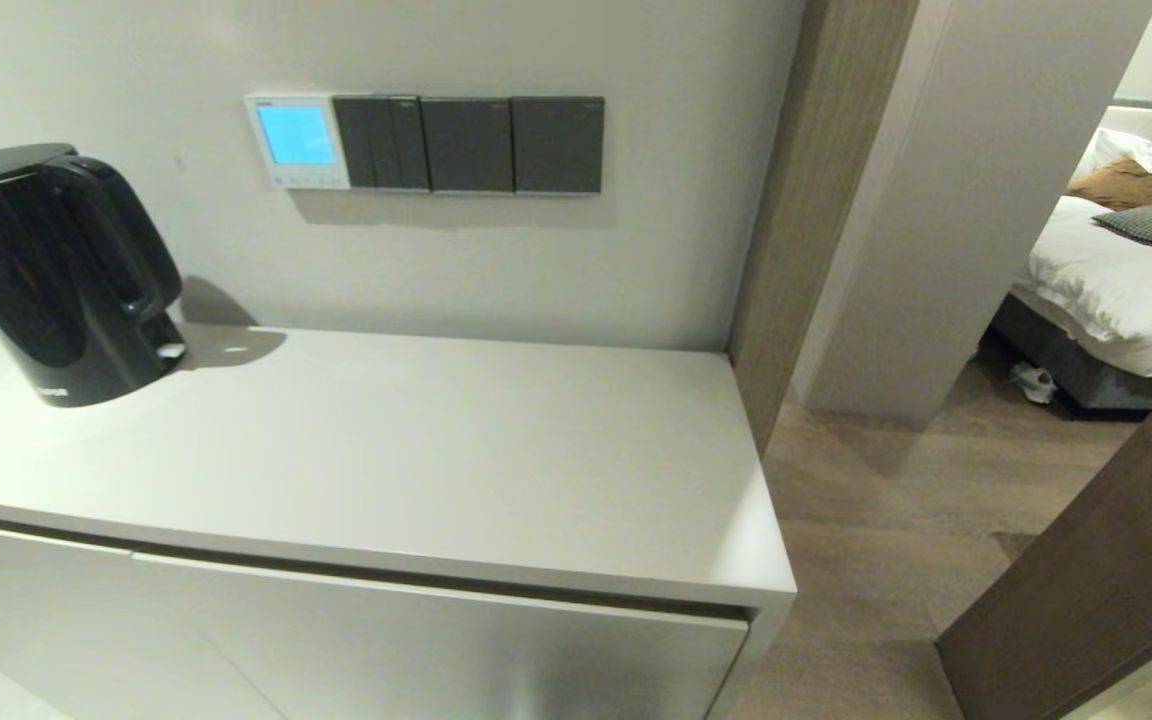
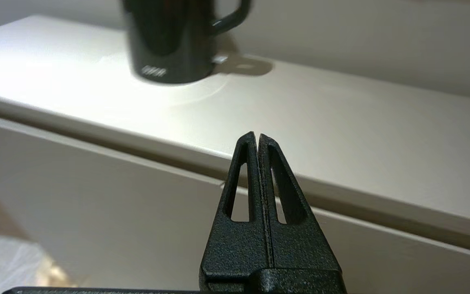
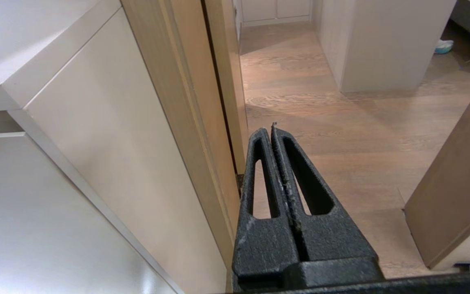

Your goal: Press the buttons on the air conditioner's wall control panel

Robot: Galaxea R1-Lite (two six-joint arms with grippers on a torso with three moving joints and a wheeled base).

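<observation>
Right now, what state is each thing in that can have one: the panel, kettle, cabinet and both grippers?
wall control panel: screen lit light blue
buttons: untouched
kettle: upright, lid shut
cabinet: front closed
left gripper: shut, empty, low before the cabinet
right gripper: shut, empty, over the floor

Even, soft indoor light. The kettle (image 1: 54,272) throws a shadow rightward across the counter (image 1: 416,450) and onto the wall; the switch plates (image 1: 481,144) cast a band of shadow below. The panel (image 1: 297,141) screen glows pale blue. Glare whitens the counter in the left wrist view, where the kettle is blurred. Straight edges bow toward the head view's margins.
</observation>
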